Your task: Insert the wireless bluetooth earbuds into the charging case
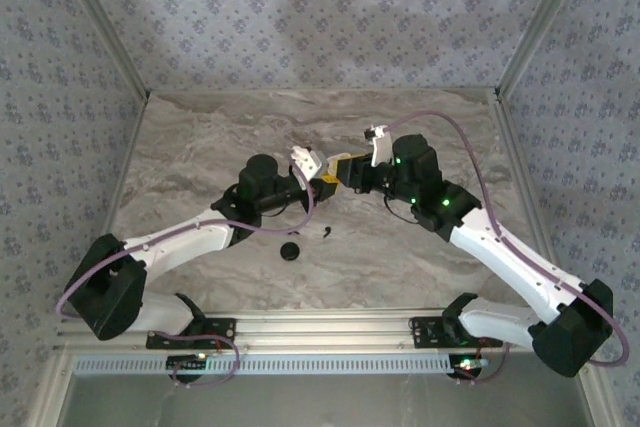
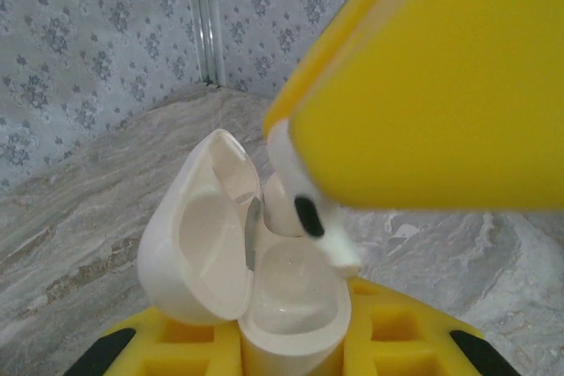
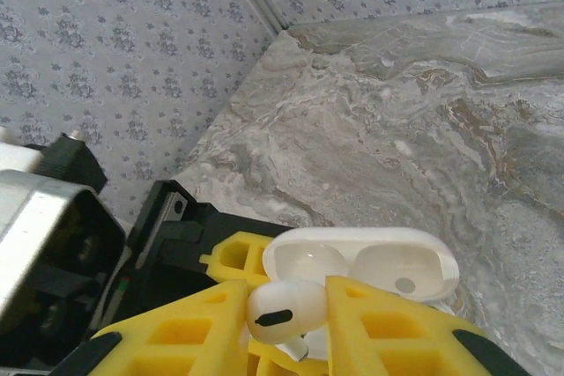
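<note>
The charging case (image 2: 291, 305) is white, and its lid (image 2: 207, 244) is swung open to the left. My left gripper (image 2: 291, 345) is shut on the case body and holds it upright above the table. One earbud (image 3: 286, 310) is white, with a black oval vent. My right gripper (image 3: 286, 323) is shut on it, pinching it between yellow fingers (image 3: 388, 332). The earbud (image 2: 300, 209) hangs stem-down just over the case's open mouth, touching or nearly touching the rim. From the top camera, the two grippers (image 1: 322, 181) (image 1: 347, 169) meet at mid-table at the case (image 1: 304, 159).
A round black object (image 1: 290, 250) and a tiny curved black piece (image 1: 326, 232) lie on the marble tabletop (image 1: 200, 137) in front of the left arm. Patterned walls close the back and both sides. Purple cables loop off both arms.
</note>
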Action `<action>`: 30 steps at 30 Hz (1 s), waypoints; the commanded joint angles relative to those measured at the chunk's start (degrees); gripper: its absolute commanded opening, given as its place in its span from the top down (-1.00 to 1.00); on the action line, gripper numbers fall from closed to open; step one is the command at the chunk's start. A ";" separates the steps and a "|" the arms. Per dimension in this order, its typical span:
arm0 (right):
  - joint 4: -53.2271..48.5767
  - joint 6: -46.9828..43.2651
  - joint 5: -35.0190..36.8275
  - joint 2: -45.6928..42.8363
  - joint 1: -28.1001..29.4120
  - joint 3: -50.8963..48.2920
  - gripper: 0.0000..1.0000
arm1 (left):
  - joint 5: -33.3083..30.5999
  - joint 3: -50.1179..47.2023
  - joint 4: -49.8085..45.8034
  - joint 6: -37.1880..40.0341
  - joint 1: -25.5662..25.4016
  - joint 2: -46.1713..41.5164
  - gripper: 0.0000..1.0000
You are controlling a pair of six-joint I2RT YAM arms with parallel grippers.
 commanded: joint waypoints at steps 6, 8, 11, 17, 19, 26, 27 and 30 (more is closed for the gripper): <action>2.95 -0.83 1.24 0.85 0.71 0.20 0.46 | -0.12 2.36 3.53 -0.88 -0.67 0.44 0.70; 3.21 -0.91 1.24 1.05 0.74 0.42 0.46 | -0.20 2.32 3.53 -0.87 -0.74 0.40 0.70; 3.48 -0.82 0.98 1.49 0.77 0.60 0.46 | -0.25 2.40 3.69 -0.91 -0.68 0.53 0.70; 3.58 -0.32 0.58 1.97 1.07 0.20 0.46 | -0.38 2.95 4.03 -1.02 -0.71 0.41 0.70; 3.19 -0.26 0.54 1.79 1.07 -0.17 0.46 | -0.70 3.10 4.22 -1.14 -0.70 0.36 0.70; 1.65 -0.66 0.89 -0.04 1.03 -0.74 0.46 | -1.11 3.19 5.36 -1.56 -0.74 0.32 0.70; 1.26 -0.78 0.97 -0.07 1.08 -0.84 0.46 | -1.07 3.19 5.45 -1.60 -0.75 0.36 0.70; 0.28 -0.61 1.11 -0.07 0.85 -1.25 0.46 | -1.00 3.35 5.55 -1.61 -0.74 0.32 0.69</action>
